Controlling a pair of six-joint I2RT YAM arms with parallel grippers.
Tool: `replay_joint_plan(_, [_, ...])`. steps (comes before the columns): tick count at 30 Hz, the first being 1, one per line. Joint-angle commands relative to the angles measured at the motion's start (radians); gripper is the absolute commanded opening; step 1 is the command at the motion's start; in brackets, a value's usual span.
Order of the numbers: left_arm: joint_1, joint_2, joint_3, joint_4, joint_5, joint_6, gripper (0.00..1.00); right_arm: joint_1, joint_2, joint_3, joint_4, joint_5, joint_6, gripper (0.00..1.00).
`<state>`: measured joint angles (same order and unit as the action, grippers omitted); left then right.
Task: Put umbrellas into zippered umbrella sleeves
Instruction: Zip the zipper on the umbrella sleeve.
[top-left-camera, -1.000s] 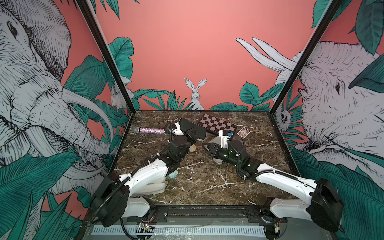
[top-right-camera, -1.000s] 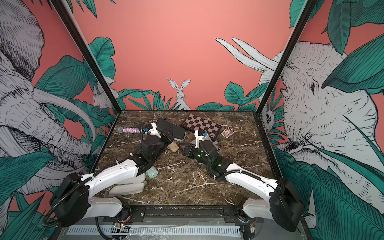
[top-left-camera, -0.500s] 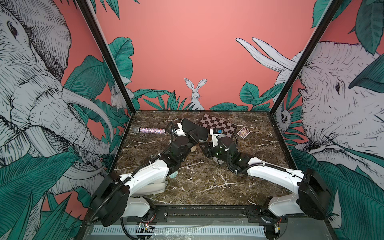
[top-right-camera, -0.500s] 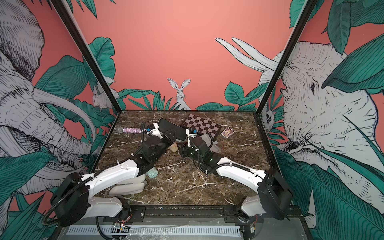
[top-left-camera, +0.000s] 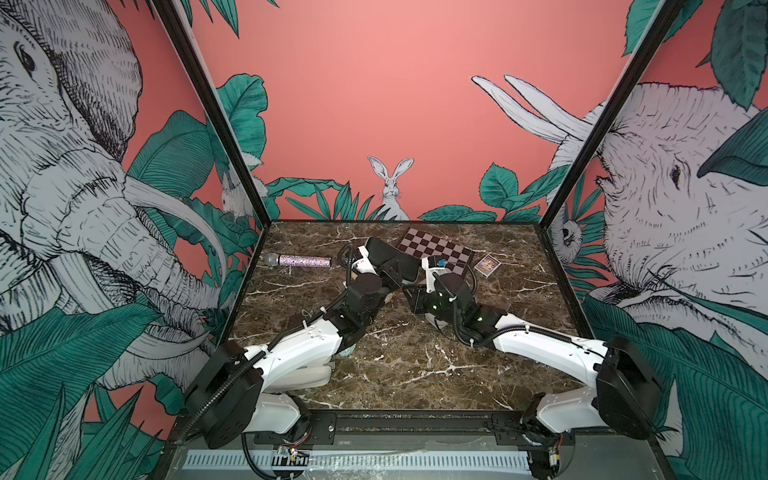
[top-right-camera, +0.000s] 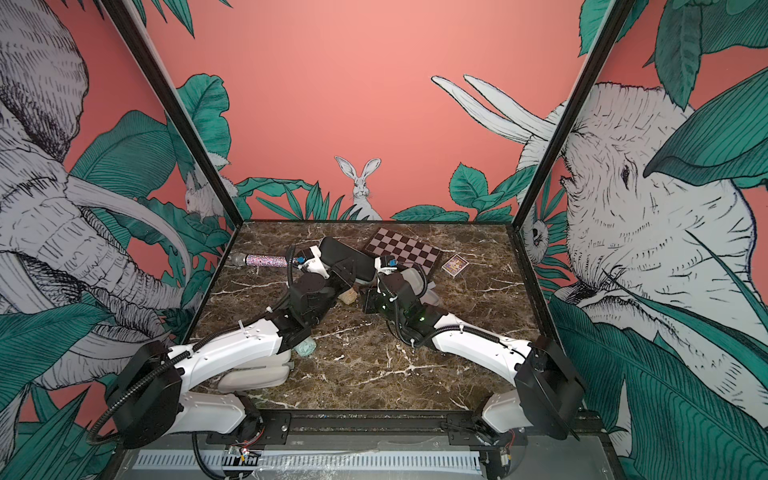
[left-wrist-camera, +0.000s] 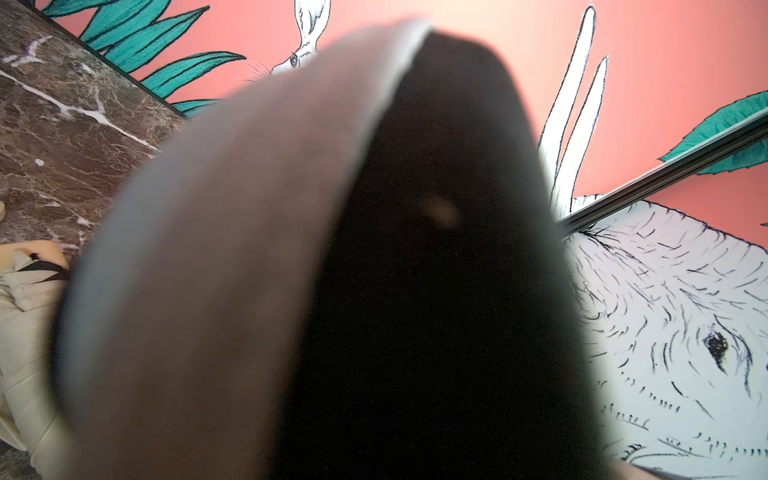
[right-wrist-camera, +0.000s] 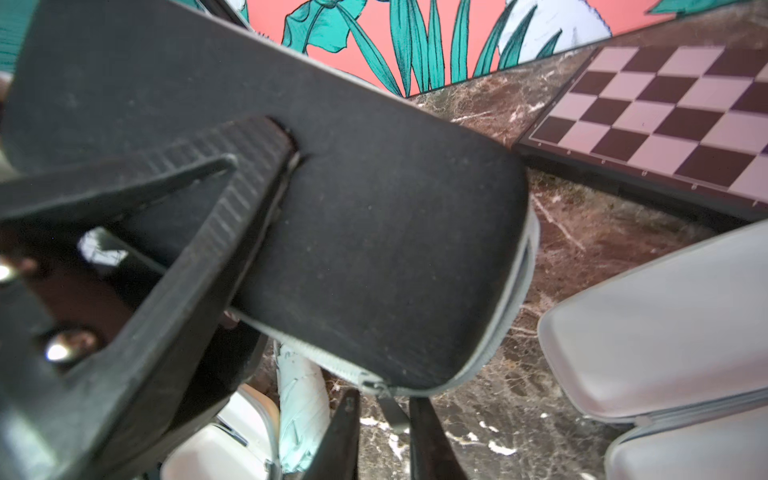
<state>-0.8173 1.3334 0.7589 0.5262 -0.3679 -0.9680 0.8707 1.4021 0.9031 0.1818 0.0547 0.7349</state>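
A pale sleeve lies nearest the front, then the umbrellas: the mint umbrella (top-right-camera: 306, 347) rests on the counter (top-right-camera: 374, 374), half under the left forearm, and the tan umbrella (top-right-camera: 349, 296) lies farther in, between the two wrists. Just beyond it the black sleeve (right-wrist-camera: 395, 249) is held tilted, up off the counter, with the left fingers (right-wrist-camera: 232, 187) clamped across its shell partway along. At its near rim the right fingers (right-wrist-camera: 340, 436) stand narrow on either side of the zip pull (right-wrist-camera: 390, 409). A sliver of counter shows beside the tab, so I cannot tell whether it is pinched yet. The shell looks stiff, light and cloth-skinned, so a grip across its body should hold without crushing or slipping. The pull is a thin, floppy tab that would likely slide out unless taken flat, close to the slider, and drawn along the track. Beside the right wrist an open pale sleeve (right-wrist-camera: 665, 324) shows its grey lining. Farthest back lie the chessboard (top-right-camera: 405, 251), the glittery microphone (top-right-camera: 266, 261) and a small card box (top-right-camera: 455, 264). Against a second ago, the right hand has turned and dipped a little at the sleeve, its fingers closing, while the left arm and its load sit much as they did.
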Motion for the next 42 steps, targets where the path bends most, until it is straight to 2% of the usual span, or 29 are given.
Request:
replay_joint_plan(1, [-0.034,-0.010,0.028,0.041,0.003,0.045,0.22,0.005,0.004,0.044,0.066,0.034,0.035,0.14])
replay_joint_plan(5, [-0.041,-0.012,0.024,0.029,-0.013,0.071,0.22,0.005,0.017,0.050,0.042,0.030,0.038,0.01])
replay_joint_plan(11, [-0.040,-0.056,0.037,-0.024,-0.056,0.172,0.23,-0.012,-0.015,0.009,-0.021,0.045,0.021,0.00])
replay_joint_plan(15, [-0.016,-0.093,0.080,-0.149,-0.029,0.212,0.23,-0.060,-0.039,-0.025,-0.105,0.039,-0.005,0.00])
replay_joint_plan(19, [0.030,-0.106,0.114,-0.249,0.071,0.166,0.22,-0.116,-0.057,-0.063,-0.119,0.007,-0.045,0.00])
replay_joint_plan(24, [0.107,-0.133,0.136,-0.340,0.169,0.149,0.21,-0.124,-0.048,-0.035,-0.177,0.011,-0.134,0.00])
replay_joint_plan(26, [0.159,-0.128,0.160,-0.384,0.241,0.137,0.19,-0.126,-0.043,-0.039,-0.179,0.023,-0.154,0.00])
replay_joint_plan(28, [0.170,-0.125,0.183,-0.427,0.273,0.142,0.19,-0.130,-0.030,-0.027,-0.208,0.042,-0.178,0.00])
replay_joint_plan(33, [0.218,-0.145,0.157,-0.418,0.282,0.120,0.19,-0.131,-0.013,-0.017,-0.239,0.051,-0.215,0.00])
replay_joint_plan(38, [0.256,-0.118,0.185,-0.424,0.398,0.095,0.18,-0.131,-0.030,-0.042,-0.205,0.040,-0.228,0.00])
replay_joint_plan(40, [0.283,-0.095,0.218,-0.455,0.502,0.126,0.19,-0.131,-0.043,-0.049,-0.185,0.032,-0.268,0.00])
replay_joint_plan(42, [0.330,-0.063,0.249,-0.478,0.658,0.144,0.19,-0.131,-0.064,-0.070,-0.145,0.036,-0.316,0.00])
